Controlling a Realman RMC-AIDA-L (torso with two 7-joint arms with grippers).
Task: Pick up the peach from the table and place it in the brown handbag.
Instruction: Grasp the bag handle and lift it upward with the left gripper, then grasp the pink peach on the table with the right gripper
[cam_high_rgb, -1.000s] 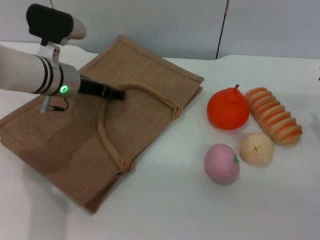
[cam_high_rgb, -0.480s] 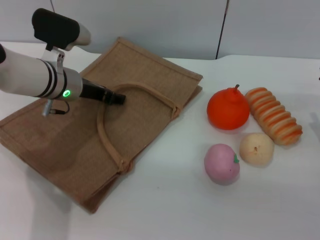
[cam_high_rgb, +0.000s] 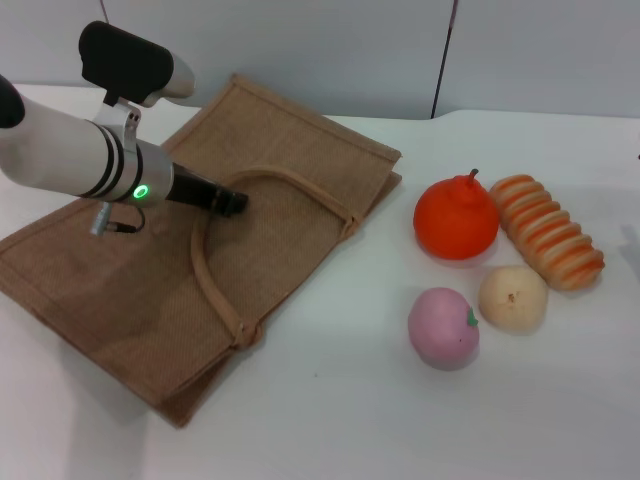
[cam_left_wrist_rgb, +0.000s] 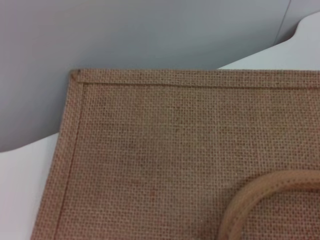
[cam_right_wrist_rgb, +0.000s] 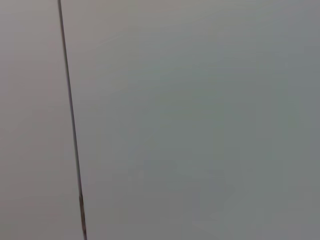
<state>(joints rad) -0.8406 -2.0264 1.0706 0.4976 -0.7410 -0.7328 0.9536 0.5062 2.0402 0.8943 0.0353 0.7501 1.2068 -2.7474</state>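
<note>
The pink peach (cam_high_rgb: 443, 328) lies on the white table at the front right, untouched. The brown handbag (cam_high_rgb: 120, 280) lies flat on the left, its looped handle (cam_high_rgb: 205, 270) on top. My left gripper (cam_high_rgb: 238, 204) is over the bag's middle, its dark tips closing at the top of the handle loop, far left of the peach. The left wrist view shows the bag's woven cloth (cam_left_wrist_rgb: 165, 150), one corner and a piece of handle (cam_left_wrist_rgb: 250, 200). My right gripper is out of view; its wrist view shows only a grey wall.
An orange fruit with a stem (cam_high_rgb: 456, 220), a striped orange-and-cream loaf (cam_high_rgb: 546, 230) and a pale beige fruit (cam_high_rgb: 513, 298) crowd close behind and beside the peach. A grey wall stands behind the table (cam_high_rgb: 330, 420).
My left arm has shifted right a little while its tip sank toward the handle. The bag has slid slightly left with it. The fruits have not moved.
</note>
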